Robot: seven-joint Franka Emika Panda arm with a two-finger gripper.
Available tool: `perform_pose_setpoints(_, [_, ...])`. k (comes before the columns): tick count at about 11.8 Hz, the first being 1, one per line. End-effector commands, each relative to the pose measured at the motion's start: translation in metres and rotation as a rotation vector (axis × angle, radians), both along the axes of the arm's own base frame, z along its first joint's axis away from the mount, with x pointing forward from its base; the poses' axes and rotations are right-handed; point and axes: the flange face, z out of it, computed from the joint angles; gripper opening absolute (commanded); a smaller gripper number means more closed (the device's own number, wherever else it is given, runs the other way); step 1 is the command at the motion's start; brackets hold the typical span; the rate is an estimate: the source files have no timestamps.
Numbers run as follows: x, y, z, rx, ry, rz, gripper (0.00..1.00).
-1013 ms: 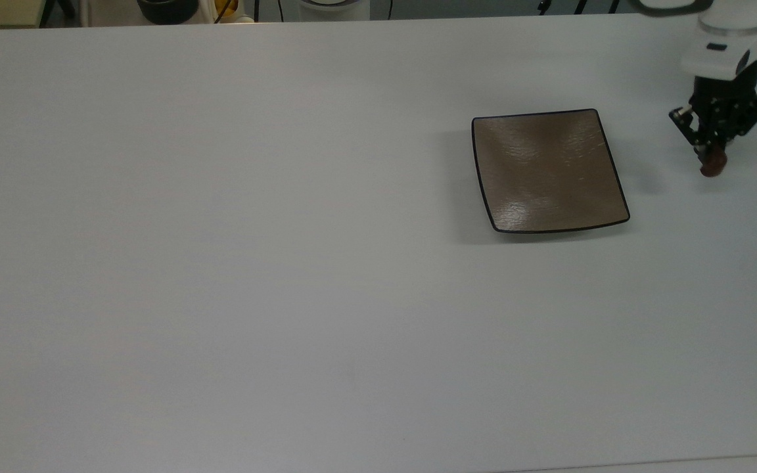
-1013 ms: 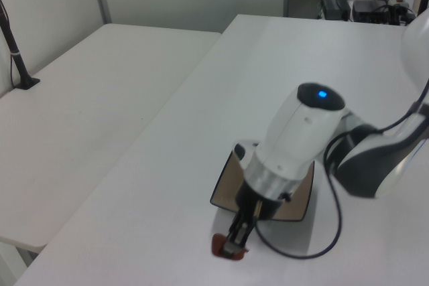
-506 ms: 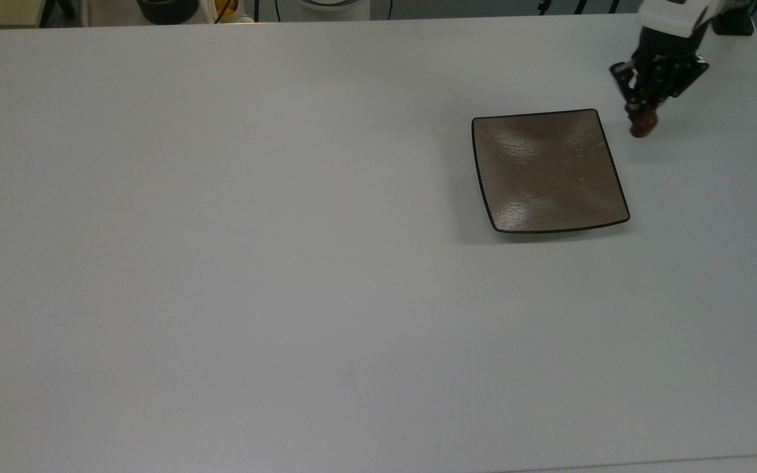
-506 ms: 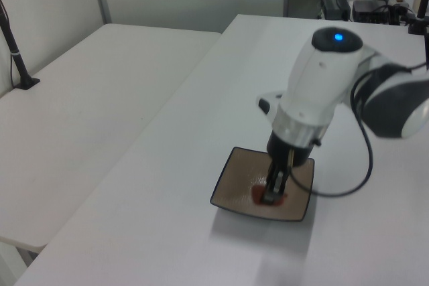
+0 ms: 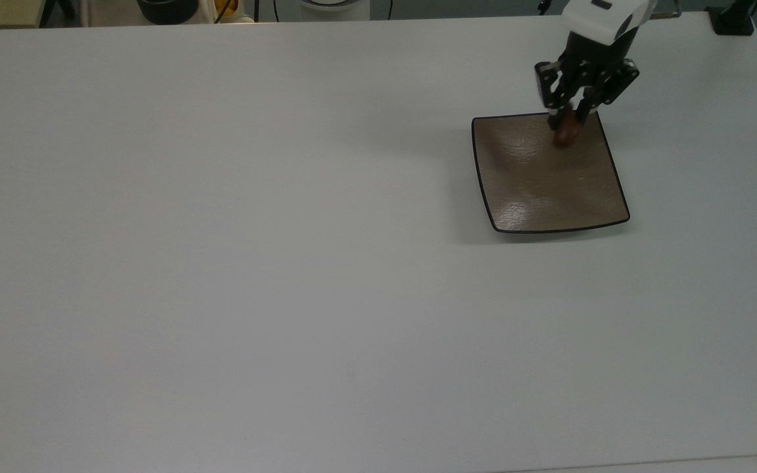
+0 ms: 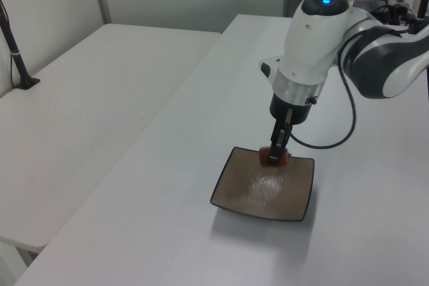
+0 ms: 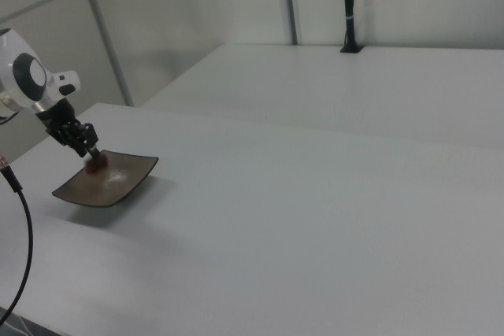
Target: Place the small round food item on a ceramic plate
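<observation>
since a second ago the small round food item [image 5: 566, 133] has travelled, pinched in the gripper [image 5: 568, 126], from the bare table at the top view's far right to a spot over the ceramic plate [image 5: 543, 190], near its far edge in the top view. it looks just clear of the glaze rather than resting on it, though contact is hard to rule out. the fingers are opening around the lump, pointing down, to let it go over the plate. in the left view the item [image 6: 274, 157] sits over the plate's [image 6: 241, 195] far rim, so a release a little further inward, toward the dished centre, would have been safer. around them the white table [image 5: 221, 263] lies bare.
</observation>
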Motion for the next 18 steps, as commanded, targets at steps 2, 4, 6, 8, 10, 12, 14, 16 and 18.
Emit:
perform_pose_setpoints(2, [-0.006, -0.005, -0.001, 0.004, 0.018, 0.011, 1.0])
perform_pose_setpoints(4, [-0.003, -0.011, 0.0, -0.002, 0.02, 0.004, 1.0])
perform_pose_setpoints(6, [0.007, -0.04, 0.009, -0.043, 0.05, -0.019, 1.0])
perform_pose_setpoints(8, [0.011, -0.069, 0.021, -0.056, 0.131, -0.008, 1.0])
perform_pose_setpoints(10, [0.012, -0.124, 0.05, -0.033, 0.254, -0.02, 1.0])
perform_pose_setpoints(12, [0.001, -0.169, 0.075, -0.008, 0.267, -0.099, 1.0])
perform_pose_setpoints(14, [0.014, -0.216, 0.083, 0.01, 0.257, -0.191, 1.0])
perform_pose_setpoints(16, [0.035, -0.274, 0.086, 0.032, 0.244, -0.275, 1.0])
perform_pose_setpoints(18, [0.046, -0.318, 0.094, 0.11, 0.257, -0.233, 1.0])
